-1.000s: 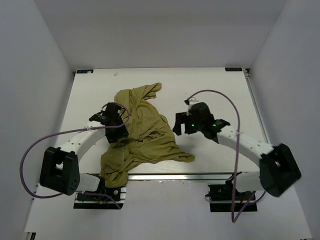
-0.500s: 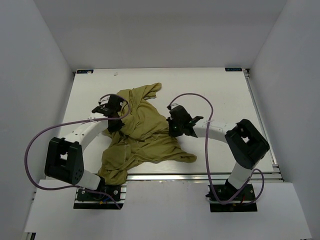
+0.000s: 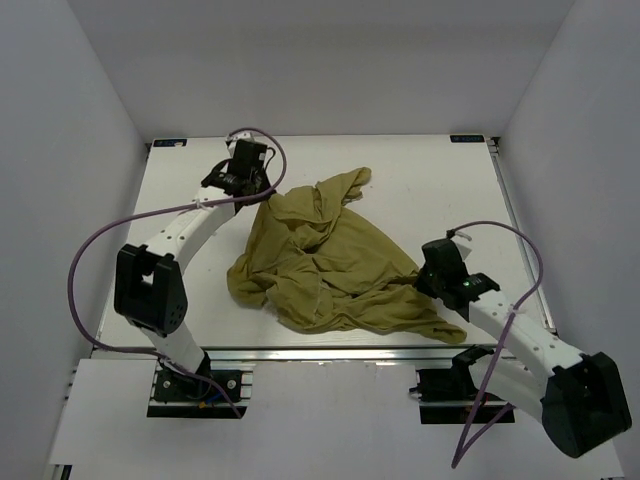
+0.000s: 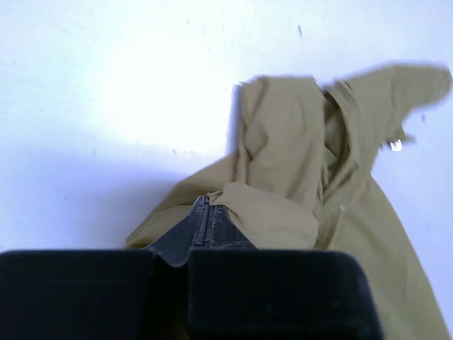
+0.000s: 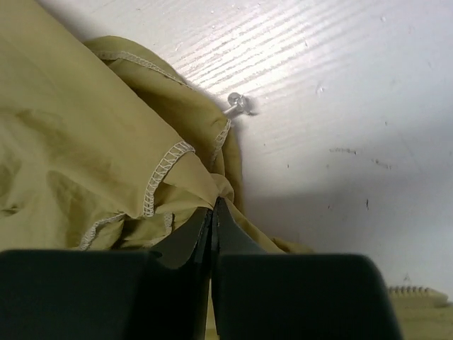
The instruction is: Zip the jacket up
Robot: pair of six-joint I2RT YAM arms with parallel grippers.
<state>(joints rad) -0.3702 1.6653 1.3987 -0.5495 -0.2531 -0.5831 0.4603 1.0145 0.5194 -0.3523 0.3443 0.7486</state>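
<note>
- Top external view: the jacket (image 3: 330,255) lies rumpled in the middle of the counter (image 3: 440,170).
- The left jaws are clamped on its far-left edge.
- The right jaws pinch its near-right hem.

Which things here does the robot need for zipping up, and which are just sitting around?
For the job:
- the jacket
- the left hand, pinching the jacket's cloth
- the right hand, pinching the jacket's cloth too

Just there:
- the table under it all
- the purple cables looping off the arms
</note>
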